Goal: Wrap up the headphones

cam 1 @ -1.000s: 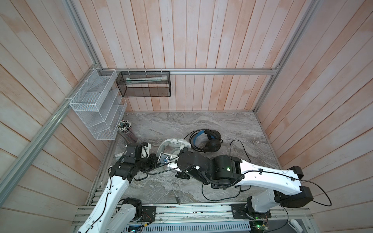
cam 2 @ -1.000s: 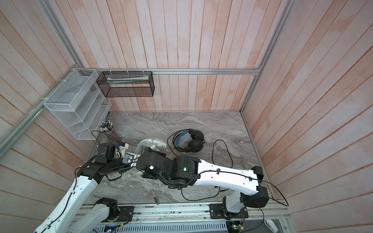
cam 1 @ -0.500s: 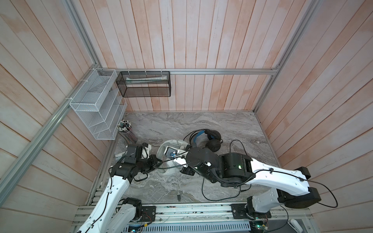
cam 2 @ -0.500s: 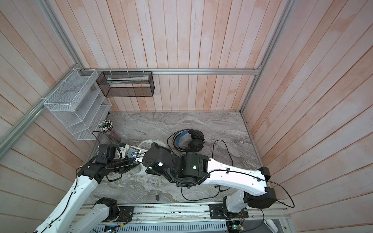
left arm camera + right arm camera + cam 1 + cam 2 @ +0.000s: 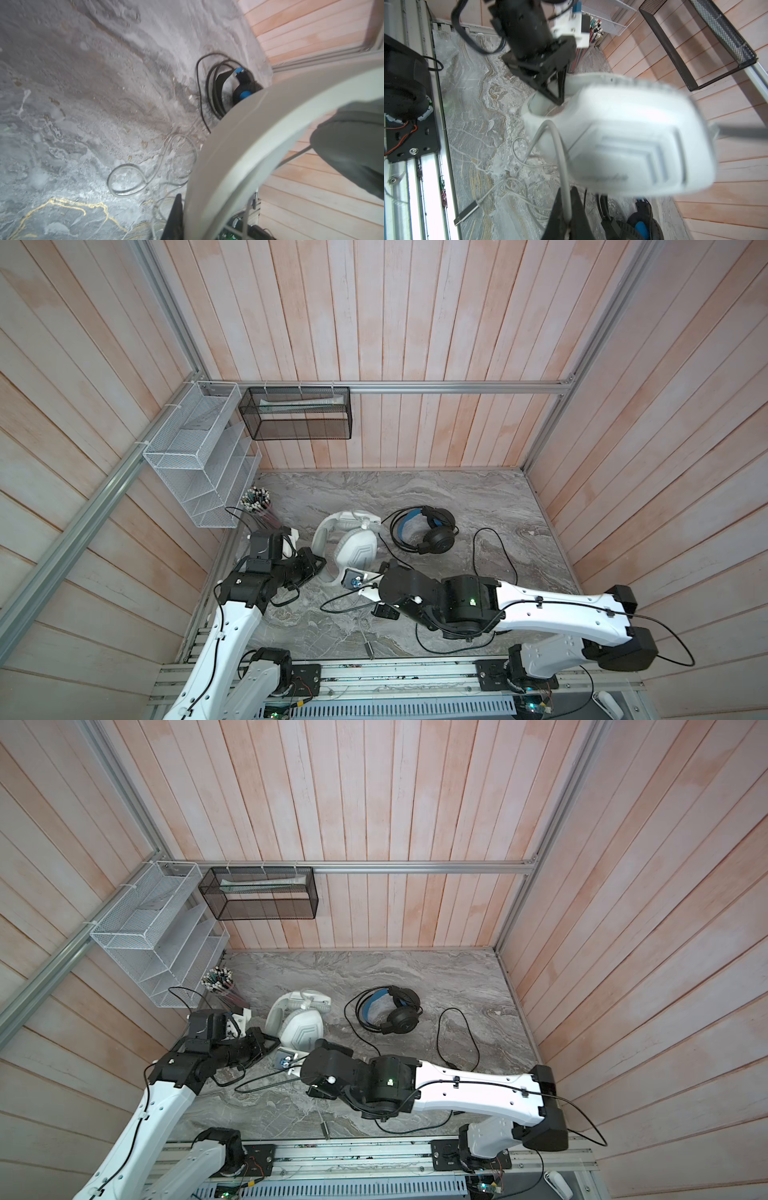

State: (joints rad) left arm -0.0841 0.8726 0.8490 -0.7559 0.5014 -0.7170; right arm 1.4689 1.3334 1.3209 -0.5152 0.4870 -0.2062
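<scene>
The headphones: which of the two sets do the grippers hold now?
The white headset: the left gripper clamps its headband and the right gripper pinches its white cable. The black headset lies untouched.

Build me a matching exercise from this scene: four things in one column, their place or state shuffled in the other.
1. left gripper
2. right gripper
3. black headphones
4. black wire basket

A. hangs on the back wall
B. shut on the white cable
C. lying on the table, no gripper on them
D. shut on the band of the white headphones

Pairs: 1-D, 2-B, 3-C, 4-A
</scene>
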